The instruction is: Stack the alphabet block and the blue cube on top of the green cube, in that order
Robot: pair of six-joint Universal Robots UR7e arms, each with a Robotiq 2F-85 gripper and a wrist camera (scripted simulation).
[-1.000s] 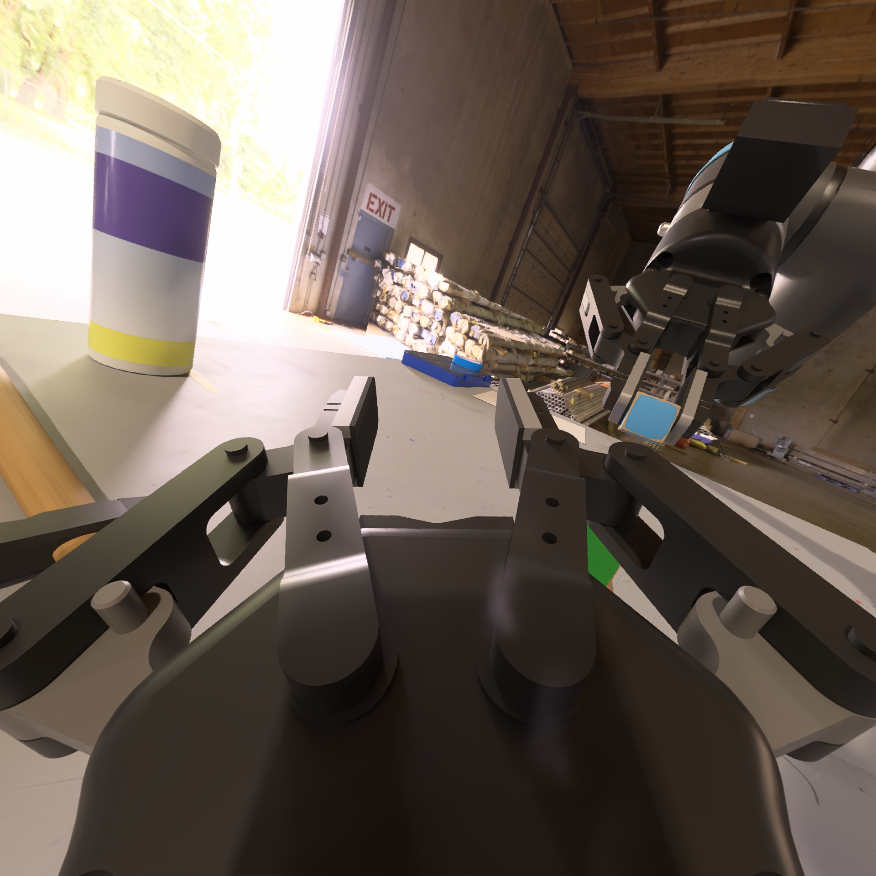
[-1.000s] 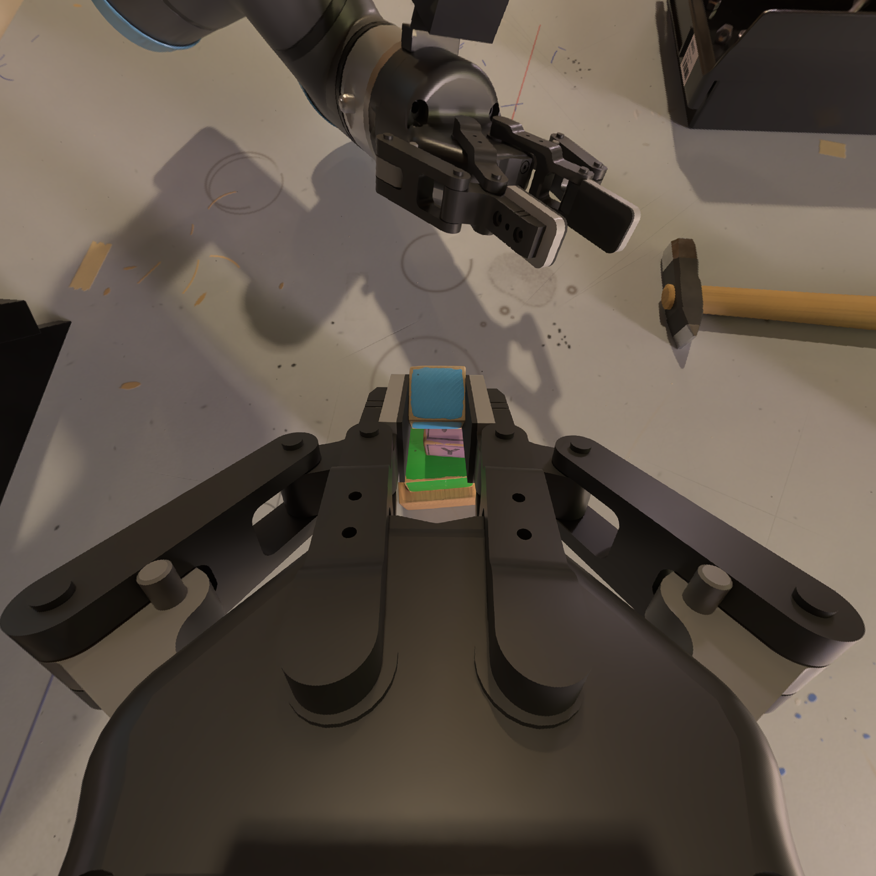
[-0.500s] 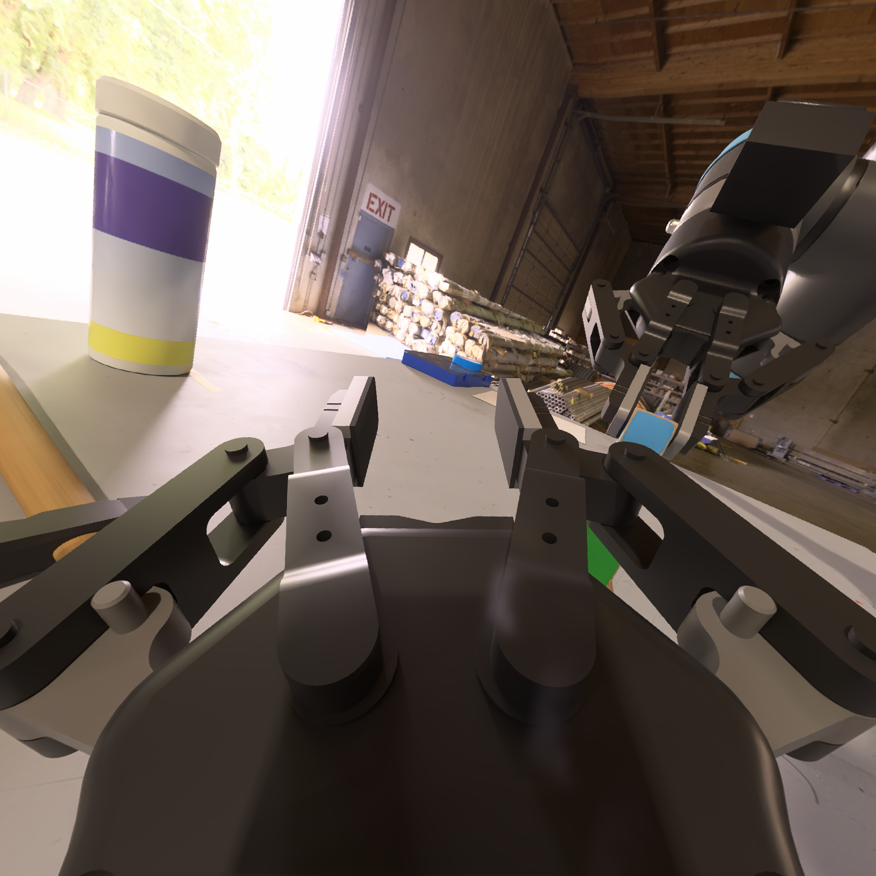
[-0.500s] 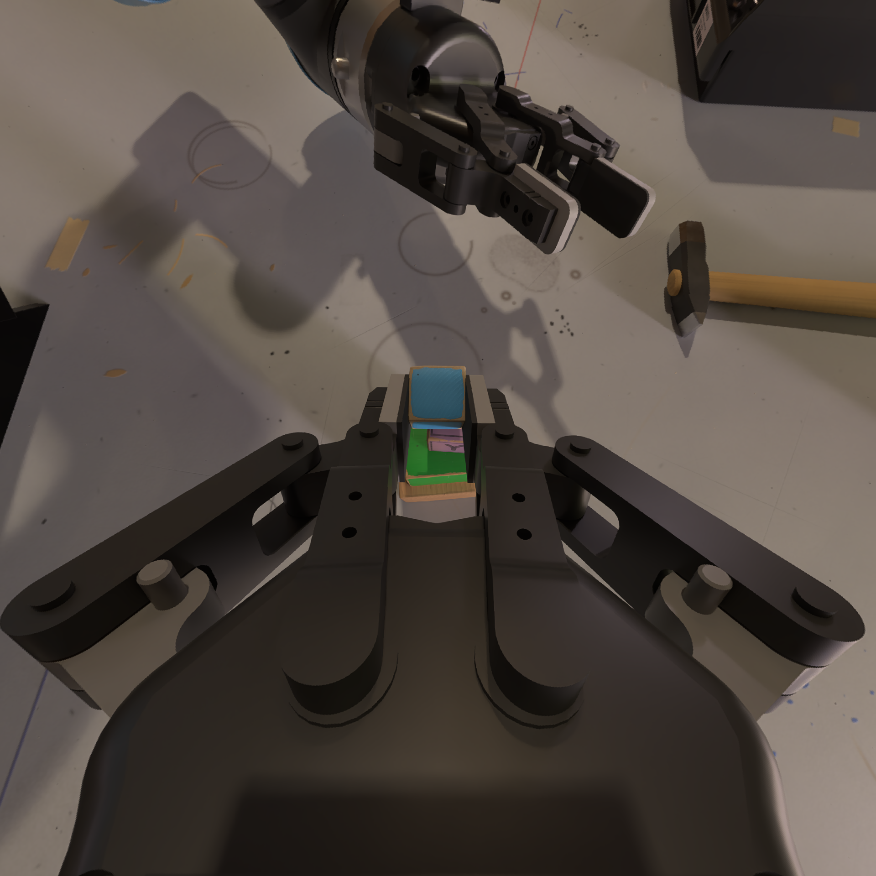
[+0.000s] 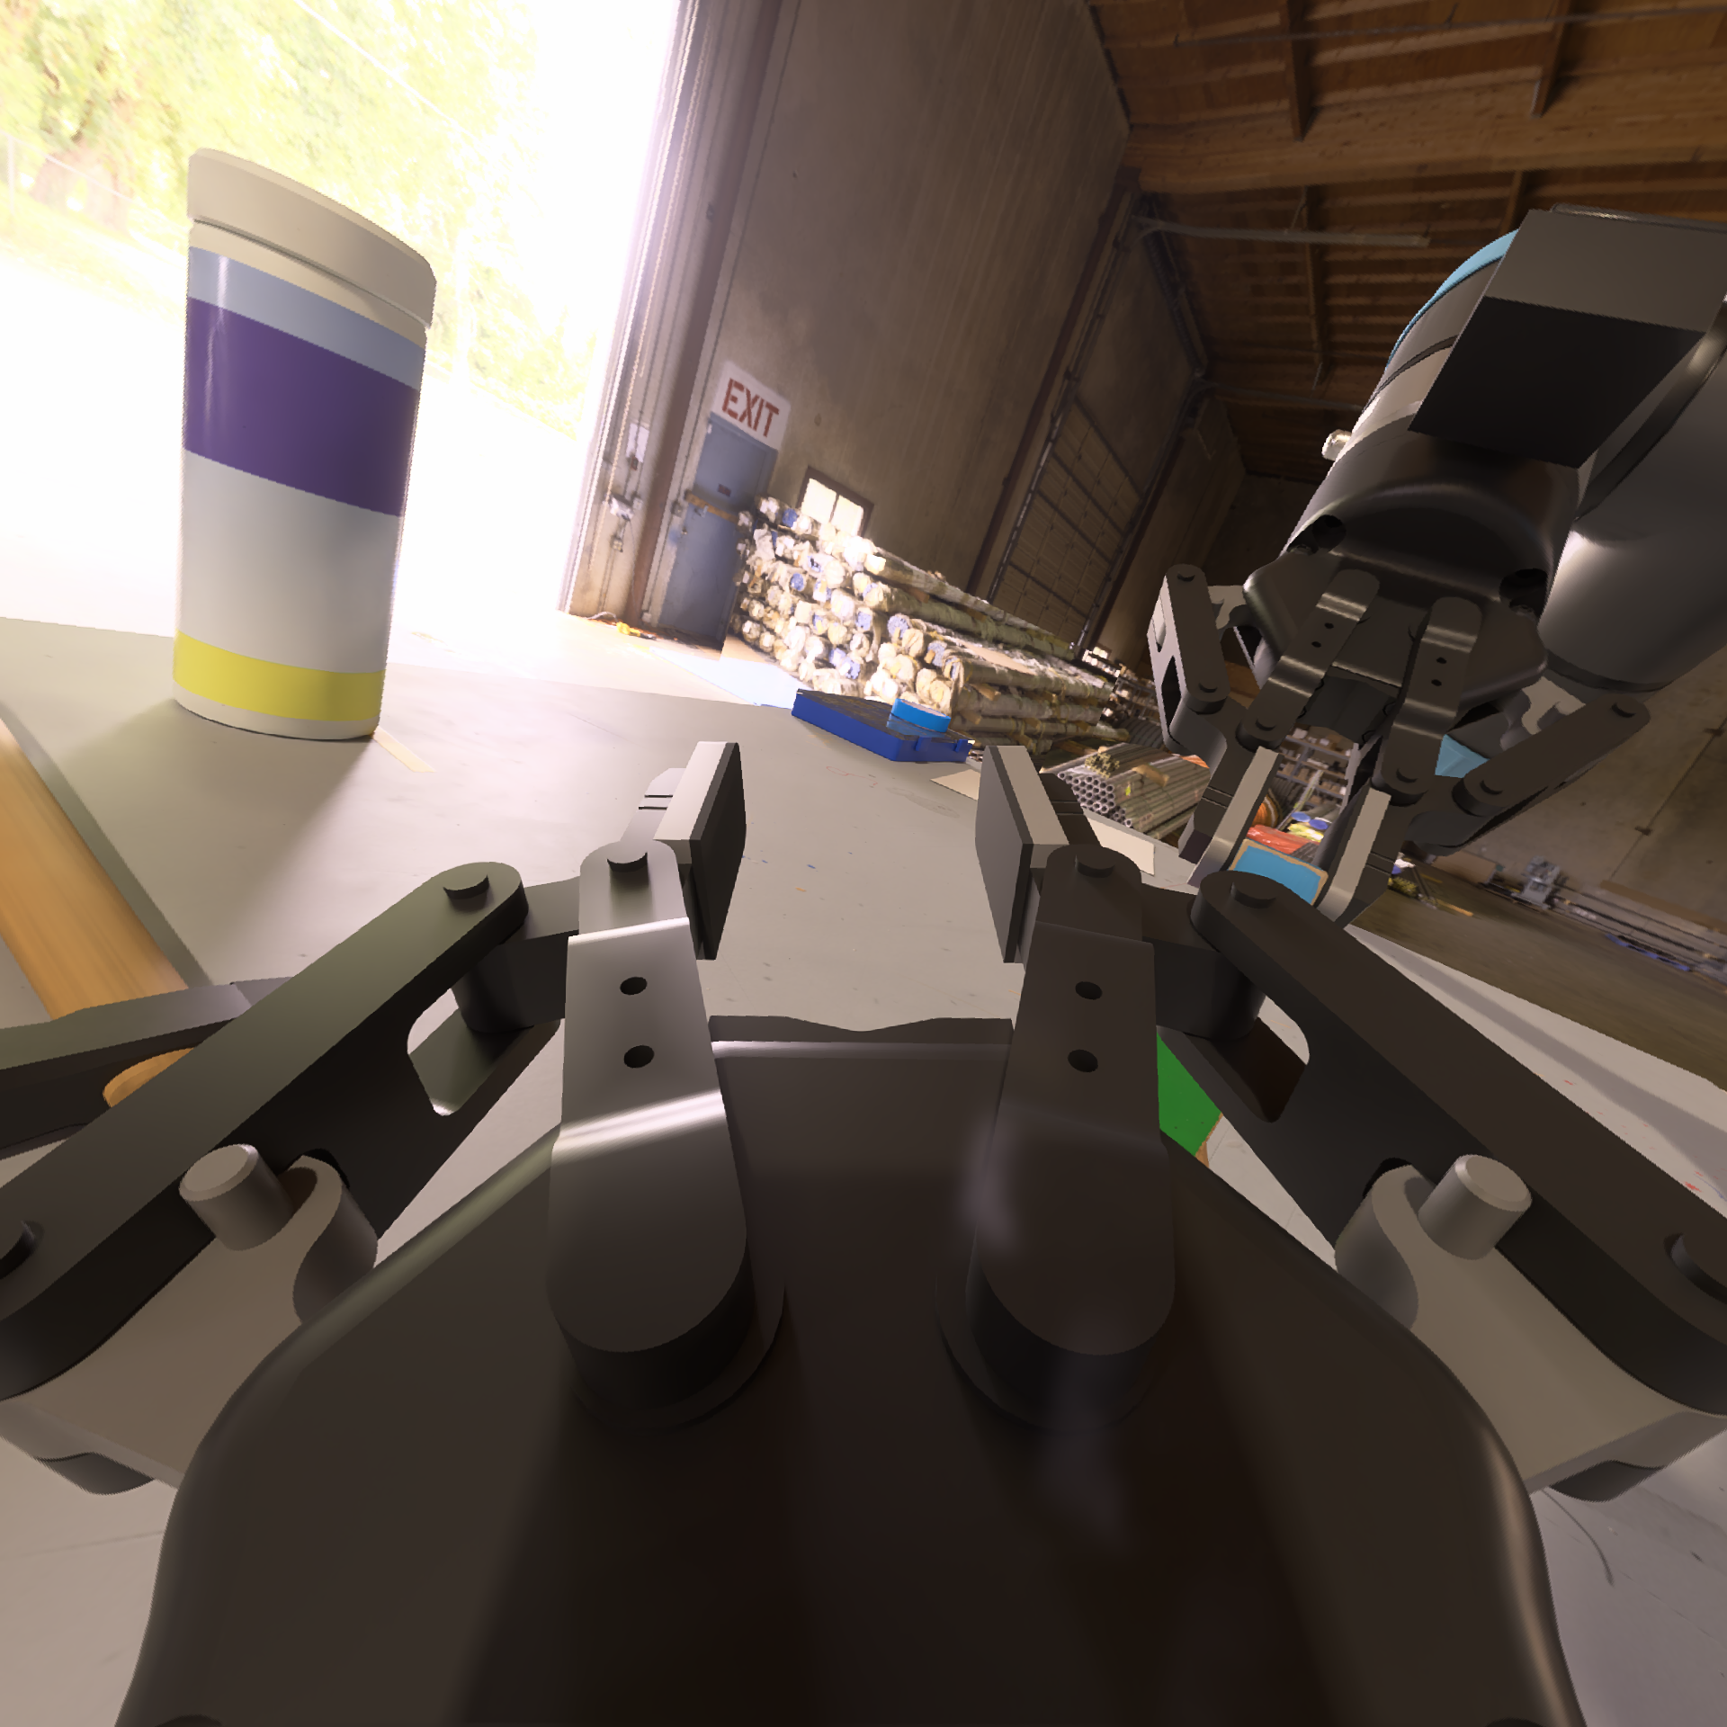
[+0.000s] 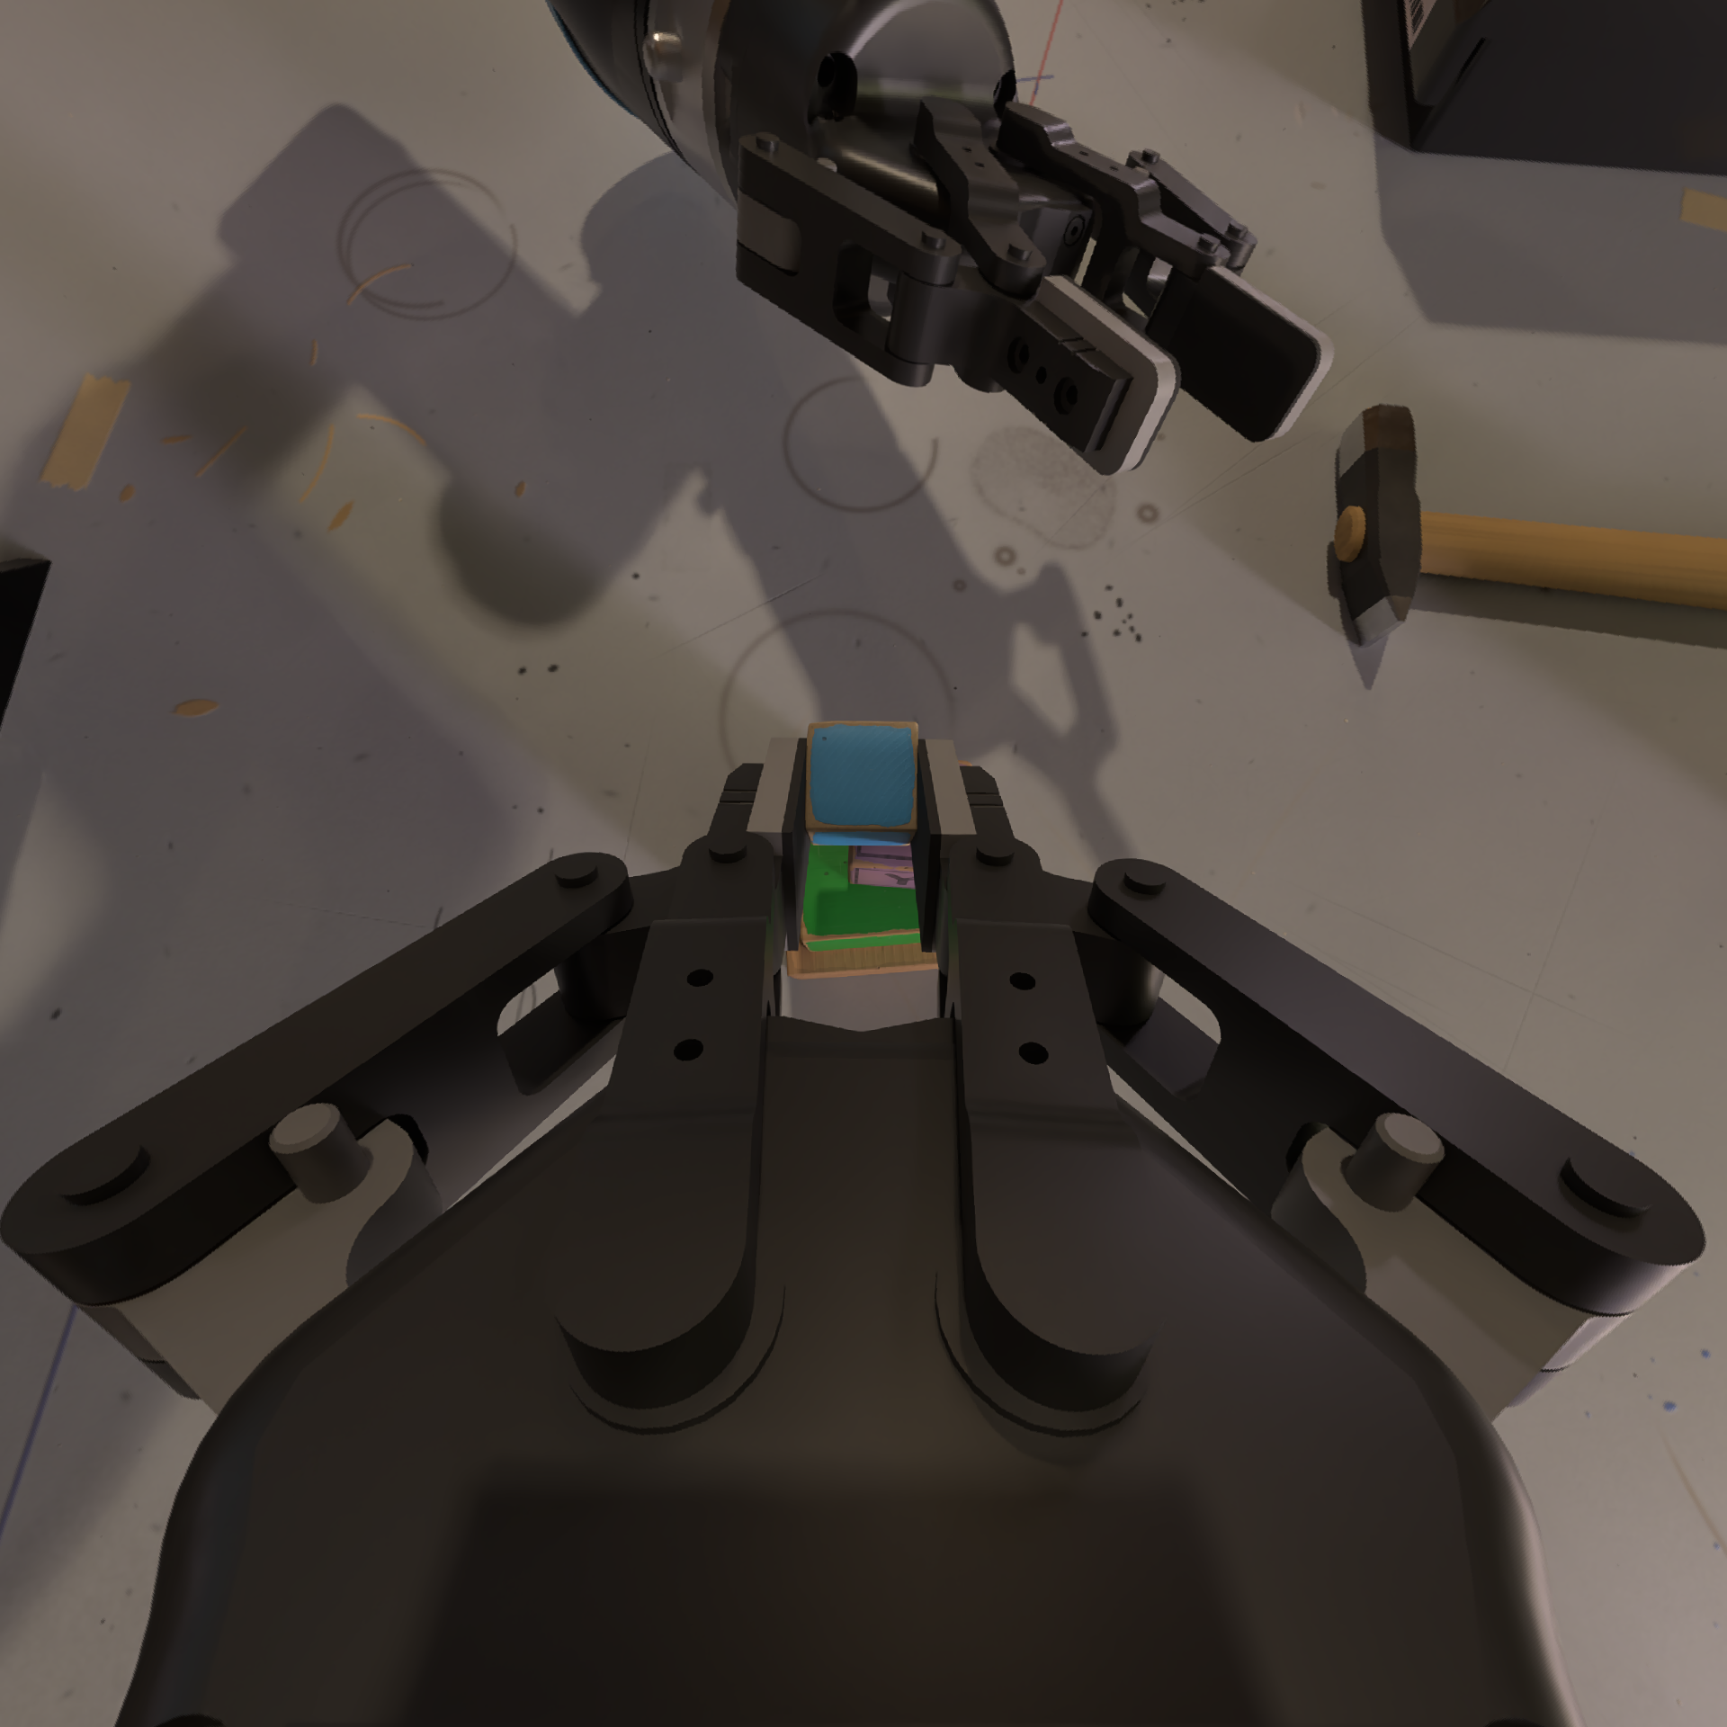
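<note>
Right claw (image 6: 860,785) grips the blue cube (image 6: 861,775) between its pads, directly above the green cube (image 6: 846,911) and pink alphabet block (image 6: 883,866) below. Left claw (image 6: 1206,392), empty and spread wide, hangs beyond it, beside a hammer (image 6: 1514,551).

A white sign (image 5: 752,414) with red capital letters hangs on the far warehouse wall, directly above a grey-blue door (image 5: 724,542), just right of the bright open doorway in the left wrist view. In the right wrist view, a pale label (image 6: 1425,17) printed with dark bars, much like a barcode, sits on the black box (image 6: 1542,84) at the far right of the table; its marks are too small to make out. Near the middle, the alphabet block (image 6: 883,864) shows a pink face bearing a dark printed figure, mostly hidden.
</note>
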